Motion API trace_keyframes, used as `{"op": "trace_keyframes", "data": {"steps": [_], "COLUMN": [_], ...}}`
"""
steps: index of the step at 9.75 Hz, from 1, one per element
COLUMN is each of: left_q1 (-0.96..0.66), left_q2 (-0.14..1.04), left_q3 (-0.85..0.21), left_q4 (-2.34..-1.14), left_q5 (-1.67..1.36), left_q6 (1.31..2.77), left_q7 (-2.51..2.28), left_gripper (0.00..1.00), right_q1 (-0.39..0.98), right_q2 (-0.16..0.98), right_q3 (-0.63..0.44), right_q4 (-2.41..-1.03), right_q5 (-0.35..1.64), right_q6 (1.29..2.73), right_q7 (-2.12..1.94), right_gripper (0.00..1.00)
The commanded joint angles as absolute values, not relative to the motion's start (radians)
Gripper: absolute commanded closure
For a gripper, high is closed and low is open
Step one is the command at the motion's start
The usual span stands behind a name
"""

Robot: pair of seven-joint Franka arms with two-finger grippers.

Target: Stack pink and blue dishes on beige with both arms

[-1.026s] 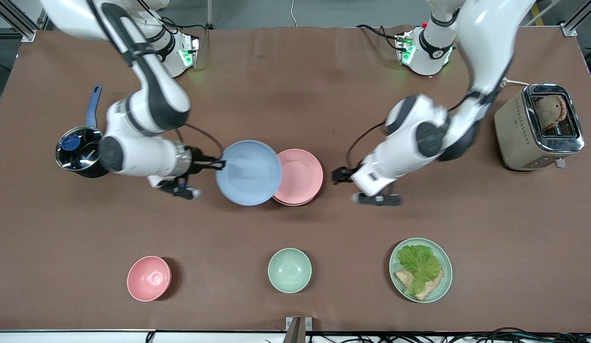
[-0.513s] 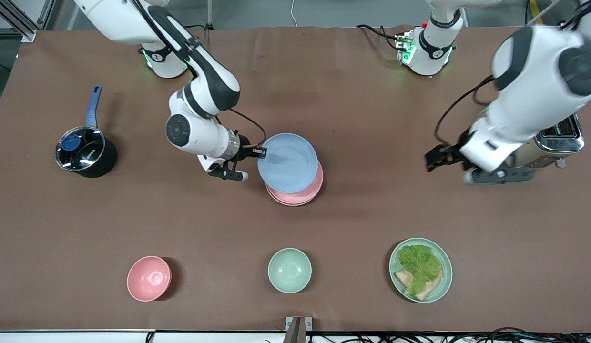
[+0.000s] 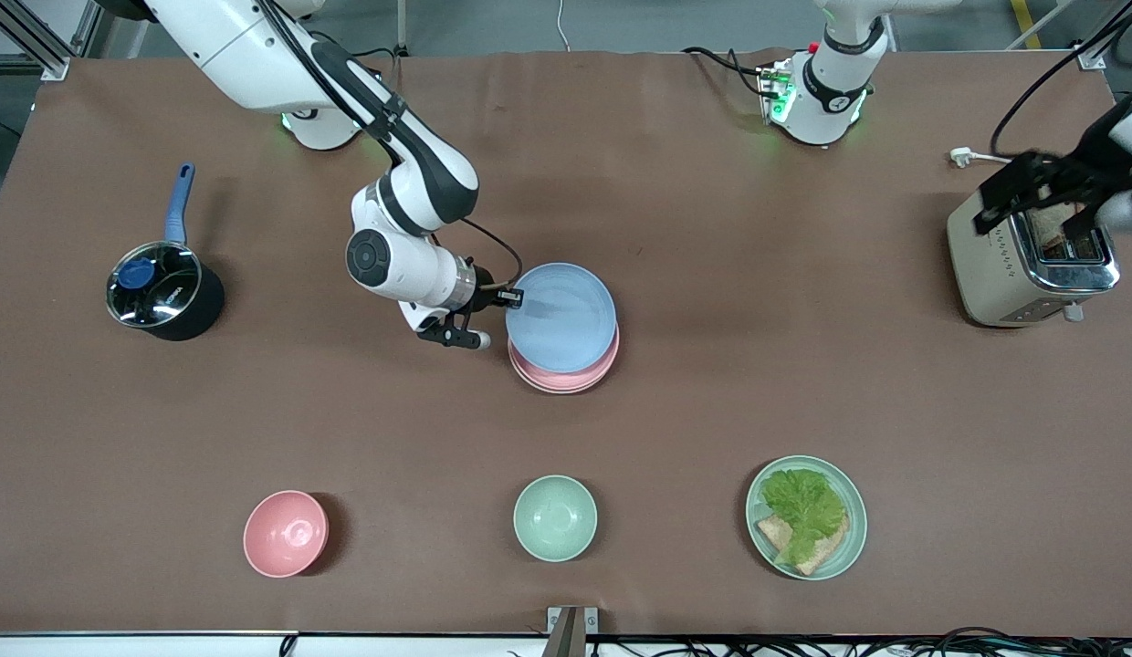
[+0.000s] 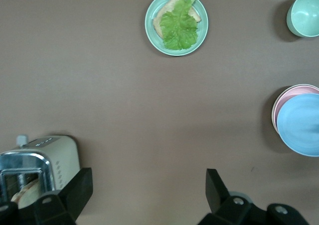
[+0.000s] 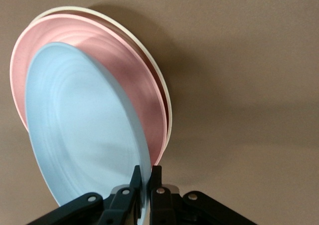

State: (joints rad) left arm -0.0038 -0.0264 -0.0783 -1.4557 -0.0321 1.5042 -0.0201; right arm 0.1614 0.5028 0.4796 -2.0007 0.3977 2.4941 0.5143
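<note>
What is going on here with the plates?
The right end effector grips the blue plate by its rim, over the pink plate, which lies on a cream plate. The blue one is not yet set down. The left end effector hangs open above the toaster, holding nothing.

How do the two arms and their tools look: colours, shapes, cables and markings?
Both arms are glossy white, rounded segments with black joint bands. A thin black cable loops along the right arm's wrist. The right tool and the left tool are small and black, with flat fingers. Green lights glow at both bases.
</note>
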Motion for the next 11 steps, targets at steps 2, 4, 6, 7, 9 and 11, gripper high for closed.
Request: {"op": "trace_keyframes", "data": {"steps": [2,4,6,7,9,11], "left_q1": [-0.009,0.003,-0.027,-0.026,-0.025,-0.02], "left_q2": [-0.044,-0.046,-0.043,-0.044,-0.044,-0.043], "left_q3": [-0.118,-0.088,-0.012,-0.011,-0.015,-0.015], "left_q4": [-1.5,-1.483,-1.473,-1.479,-1.482,-1.482], "left_q5": [0.064,-0.019,-0.092,-0.091,-0.078,-0.072], "left_q6": [1.5,1.499,1.486,1.448,1.437,1.439], "left_q7": [-0.011,-0.026,-0.026,-0.029,-0.029,-0.028], "left_gripper": [0.0,0.0,0.0,0.0,0.0,0.0], "right_q1": [0.144,0.143,0.117,0.082,-0.003,-0.003], "right_q2": [0.521,0.509,0.4,0.326,0.116,0.042], "right_q3": [0.488,0.483,0.468,0.462,0.428,0.266], "right_q4": [-1.99,-1.971,-1.982,-1.983,-1.956,-1.851], "right_q5": [0.371,0.361,0.242,0.174,-0.002,-0.055], "right_q6": [2.522,2.516,2.479,2.386,2.146,1.961], "right_q7": [0.473,0.469,0.475,0.477,0.479,0.468], "right_gripper": [0.67,0.0,0.0,0.0,0.0,0.0]}}
